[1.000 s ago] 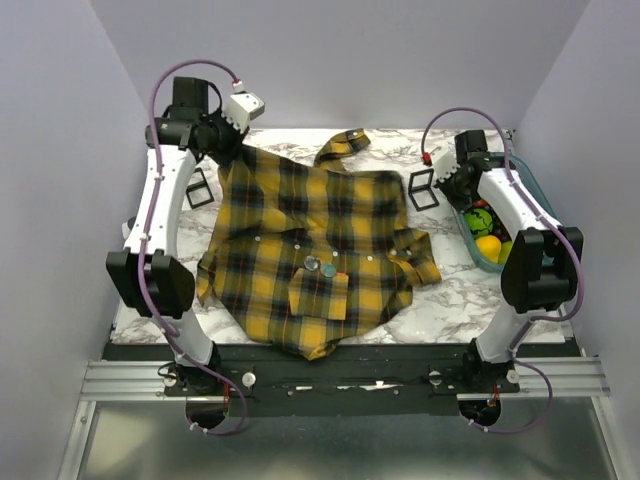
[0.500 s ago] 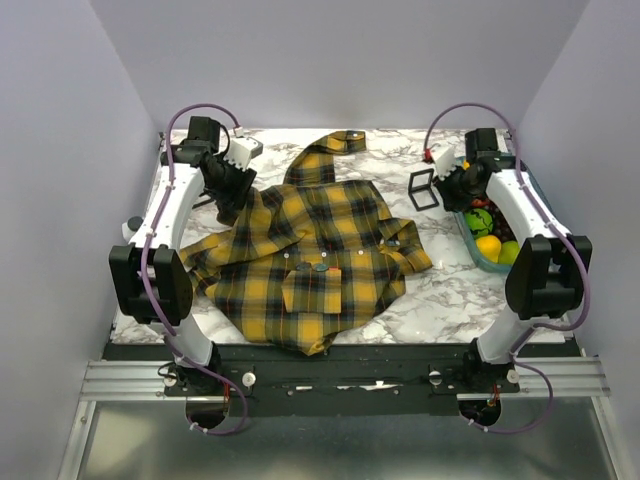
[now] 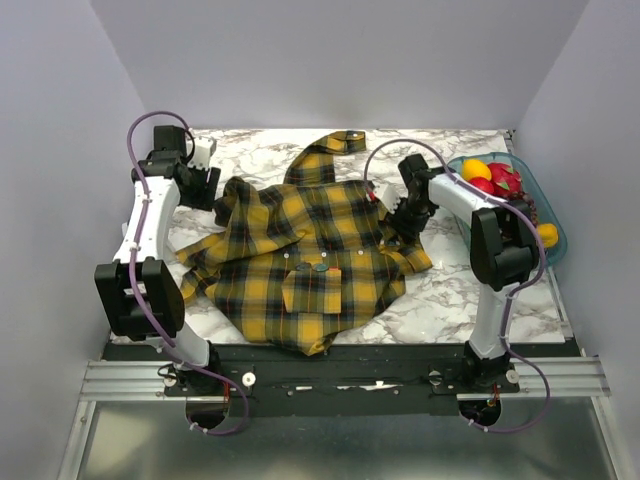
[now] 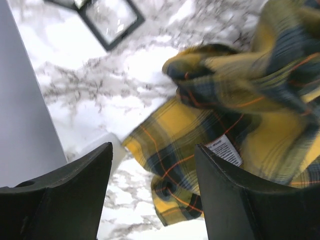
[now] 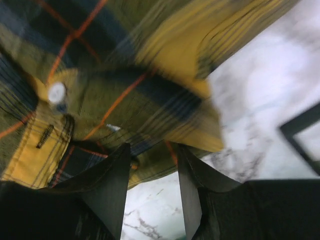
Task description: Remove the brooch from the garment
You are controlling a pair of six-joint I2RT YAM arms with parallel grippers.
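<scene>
Fruit [image 3: 490, 178], red and yellow, sits heaped in a clear bin [image 3: 548, 215] at the table's far right corner, just past the right arm. 2 black square frames lie on the marble. 1 [image 4: 111, 17] is beyond the left gripper [image 4: 154, 147], apart from the cloth, and 1 [image 5: 301, 131] is at the edge of the right wrist view. From above, the arms hide both.

The shirt [image 3: 300, 250] lies rumpled across the middle of the table. Its collar end is bunched up toward the left arm, and 1 sleeve [image 3: 335, 145] trails to the far edge. The brooch [image 3: 322, 267] sits on the shirt front, just above the chest pocket [image 3: 318, 292] and right beside a paler grey disc [image 3: 308, 266] on its left. It is in plain view from above and well apart from both grippers.

The left gripper hangs over the bunched shoulder with its jaws wide and only air between them. Under it I see folded plaid and a white label [image 4: 224, 149]. The right gripper [image 5: 152, 150] hovers low at the shirt's right sleeve, its jaws parted to a narrower gap. Bare marble shows between the fingers [image 5: 107, 185]. That view is blurred, but no cloth looks pinched. A white button [image 5: 56, 92] shows on the cuff there.

The table [image 3: 450, 290] is white marble veined grey. Plain lilac-grey walls [image 3: 330, 60] close it in on 3 sides, and a metal rail [image 3: 340, 378] carries both arm bases at the near edge.
</scene>
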